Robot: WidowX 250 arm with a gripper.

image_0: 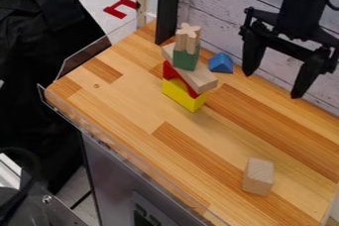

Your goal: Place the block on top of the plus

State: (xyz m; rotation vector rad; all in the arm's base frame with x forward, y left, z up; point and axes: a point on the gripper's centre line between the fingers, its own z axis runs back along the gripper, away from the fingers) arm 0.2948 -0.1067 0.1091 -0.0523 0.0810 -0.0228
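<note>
The gripper (271, 85) hangs at the upper right, open, with nothing between its two fingers. A plain wooden block (258, 176) lies on the table at the lower right, well below the gripper and apart from it. The light wooden plus (188, 36) stands upright on top of a stack, left of the gripper. Under it are a green block (186, 58), a long light wooden plank (198, 78), a red arch piece (173, 73) and a yellow block (181, 94) at the bottom.
A blue triangular block (220, 63) sits just right of the stack, towards the wall. The wooden table (132, 106) has a clear raised edge along its left side. A black post (168, 7) and a whitish plank wall (222, 17) stand behind. A red piece (120, 8) lies beyond the table.
</note>
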